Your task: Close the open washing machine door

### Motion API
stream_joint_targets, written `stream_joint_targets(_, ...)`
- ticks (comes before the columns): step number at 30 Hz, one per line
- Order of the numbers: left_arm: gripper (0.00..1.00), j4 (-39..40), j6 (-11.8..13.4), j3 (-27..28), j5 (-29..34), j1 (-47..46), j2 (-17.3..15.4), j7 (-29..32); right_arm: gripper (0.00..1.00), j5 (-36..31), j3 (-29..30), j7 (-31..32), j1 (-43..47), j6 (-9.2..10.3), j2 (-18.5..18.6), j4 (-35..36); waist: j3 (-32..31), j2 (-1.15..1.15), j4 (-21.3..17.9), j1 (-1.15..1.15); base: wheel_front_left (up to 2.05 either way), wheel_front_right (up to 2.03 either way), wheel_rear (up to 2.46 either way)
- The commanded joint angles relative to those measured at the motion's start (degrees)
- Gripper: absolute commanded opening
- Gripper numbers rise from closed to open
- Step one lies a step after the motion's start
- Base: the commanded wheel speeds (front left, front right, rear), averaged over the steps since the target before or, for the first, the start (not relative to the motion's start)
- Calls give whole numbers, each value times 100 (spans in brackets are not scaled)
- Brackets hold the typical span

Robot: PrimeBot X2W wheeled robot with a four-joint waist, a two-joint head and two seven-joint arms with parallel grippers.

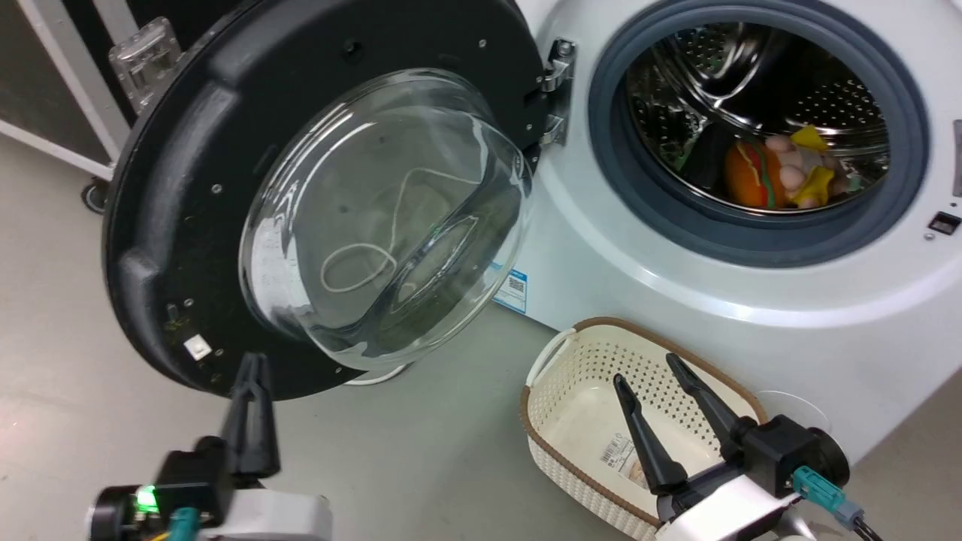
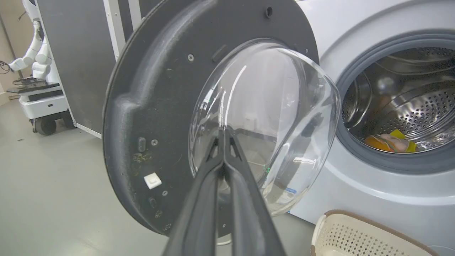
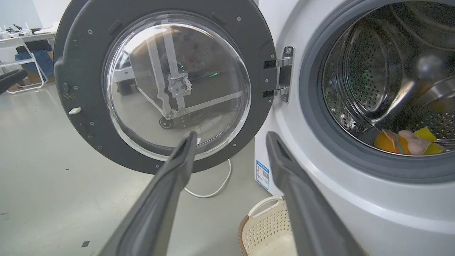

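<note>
Cream perforated basket (image 1: 558, 451) on floor (image 1: 75, 338); colourful toys (image 1: 782, 176).

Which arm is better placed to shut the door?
Left. The shut left gripper points at the lower edge of the round black-rimmed glass door, far from the metal hinge; the open right gripper hangs over the cream perforated basket.

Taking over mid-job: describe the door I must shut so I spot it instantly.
Find the big white washing machine with its steel drum open. Hinged left of the drum, the washing machine door stands swung out. Unlike the grey gasket around the drum, it is a black disc with a bulging clear glass bowl.
</note>
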State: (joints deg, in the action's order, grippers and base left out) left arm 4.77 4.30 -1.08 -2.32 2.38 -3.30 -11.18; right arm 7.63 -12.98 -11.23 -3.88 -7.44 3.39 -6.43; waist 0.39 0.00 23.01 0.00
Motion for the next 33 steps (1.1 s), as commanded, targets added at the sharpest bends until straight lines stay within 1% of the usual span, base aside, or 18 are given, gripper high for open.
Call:
stream_joint_targets(1, 0, 118, -60, 66, -50, -15, -2, -60, 100, 44, -1, -55, 5, -4, 29, -17, 7, 0, 50, 0, 0, 0, 0)
stream_joint_targets(3, 0, 270, -143, 210, -173, -56, 1, -84, 100, 43, 37, -79, 40, -4, 28, -10, 14, 0, 103, 0, 0, 0, 0)
stream_joint_targets(4, 0, 324, -217, 312, -335, -80, 7, -96, 100, 40, 66, -91, 62, -4, 27, -2, 19, 0, 132, 0, 0, 0, 0)
stream_joint_targets(6, 0, 425, -403, 570, -746, -173, 20, -120, 100, 32, 140, -115, 122, -4, 25, 13, 35, 0, 194, 0, 0, 0, 0)
stream_joint_targets(9, 0, 434, -695, 932, -965, -366, -31, -156, 100, 40, 226, -151, 230, -4, 23, 17, 47, 0, 275, 0, 0, 0, 0)
stream_joint_targets(11, 0, 135, -822, 1190, -1316, -545, -112, -167, 100, 31, 291, -175, 292, -4, 22, 35, 82, 0, 319, 0, 0, 0, 0)
stream_joint_targets(13, 0, -275, -894, 1399, -1860, -863, -195, 99, 100, 121, 389, -199, 360, -4, 11, 41, 100, 0, 359, 0, 0, 0, 0)
stream_joint_targets(14, 0, -693, -962, 1635, -2419, -1472, -511, 505, 100, 227, 489, -235, 440, -4, -6, 39, 146, 0, 407, 0, 0, 0, 0)
stream_joint_targets(20, 0, -1723, -961, 2239, -3518, -2530, -928, 1121, 100, 217, 389, -306, 408, -4, 8, 16, 313, 0, 302, 0, 0, 0, 0)
stream_joint_targets(23, 0, -2311, -983, 2459, -4132, -2987, -1096, 1619, 100, 214, 370, -342, 367, -4, 45, 41, 392, 0, 251, 0, 0, 0, 0)
stream_joint_targets(24, 0, -2509, -992, 2505, -4304, -3124, -1163, 1799, 100, 219, 369, -354, 361, -4, 58, 49, 416, 0, 240, 0, 0, 0, 0)
stream_joint_targets(26, 0, -2916, -982, 2668, -4810, -3421, -1194, 2228, 100, 231, 364, -376, 354, -5, 89, 63, 462, 0, 221, 0, 0, 0, 0)
stream_joint_targets(29, 0, -3415, -845, 2880, -5485, -3714, -1227, 3018, 100, 233, 354, -376, 343, -5, 129, 72, 506, 0, 128, 0, 0, 0, 0)
stream_joint_targets(30, 0, -3539, -786, 2932, -5645, -3777, -1260, 3249, 100, 232, 357, -376, 343, -5, 142, 62, 515, 0, 102, 0, 0, 0, 0)
stream_joint_targets(33, 0, -3794, -734, 2945, -5983, -3853, -1322, 3905, 100, 237, 372, -377, 351, -5, 160, 36, 519, 0, 62, 0, 0, 0, 0)
